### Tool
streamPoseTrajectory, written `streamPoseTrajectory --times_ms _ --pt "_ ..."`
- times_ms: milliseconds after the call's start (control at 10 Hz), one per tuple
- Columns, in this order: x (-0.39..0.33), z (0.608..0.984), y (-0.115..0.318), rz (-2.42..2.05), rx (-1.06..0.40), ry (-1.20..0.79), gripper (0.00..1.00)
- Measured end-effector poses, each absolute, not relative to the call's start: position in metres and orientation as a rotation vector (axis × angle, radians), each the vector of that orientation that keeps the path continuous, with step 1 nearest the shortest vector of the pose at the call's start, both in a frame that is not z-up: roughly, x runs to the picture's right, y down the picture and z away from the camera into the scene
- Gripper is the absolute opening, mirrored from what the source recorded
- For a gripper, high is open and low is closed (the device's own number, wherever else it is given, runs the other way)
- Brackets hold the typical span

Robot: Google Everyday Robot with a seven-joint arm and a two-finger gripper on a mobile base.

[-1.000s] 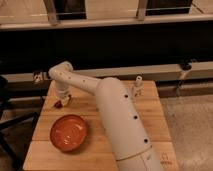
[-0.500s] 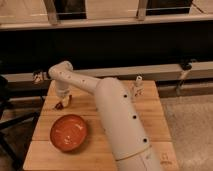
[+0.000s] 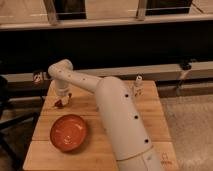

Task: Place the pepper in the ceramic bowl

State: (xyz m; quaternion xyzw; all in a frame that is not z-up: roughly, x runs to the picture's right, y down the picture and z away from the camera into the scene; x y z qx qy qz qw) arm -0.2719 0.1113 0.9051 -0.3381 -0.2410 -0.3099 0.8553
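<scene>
The ceramic bowl, wide, glossy and orange-red, sits empty on the front left of the wooden table. My white arm reaches over the table to its far left corner. The gripper hangs there, low over the table top, behind the bowl. A small dark-red bit, the pepper, shows right at the gripper's tip, at or just above the wood. I cannot tell whether it is held or lying on the table.
A small white bottle-like thing stands at the back right of the table. A dark wall and a window ledge run behind. A dark chair stands left of the table.
The gripper has risen slightly over the table at the far left corner. The bowl has not moved.
</scene>
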Motion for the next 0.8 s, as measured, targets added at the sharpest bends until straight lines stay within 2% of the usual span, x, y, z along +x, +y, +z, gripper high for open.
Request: streamPoseTrajectory --times_ms 800 --pt "-0.245 0.875 0.105 -0.679 -0.723 -0.511 0.02"
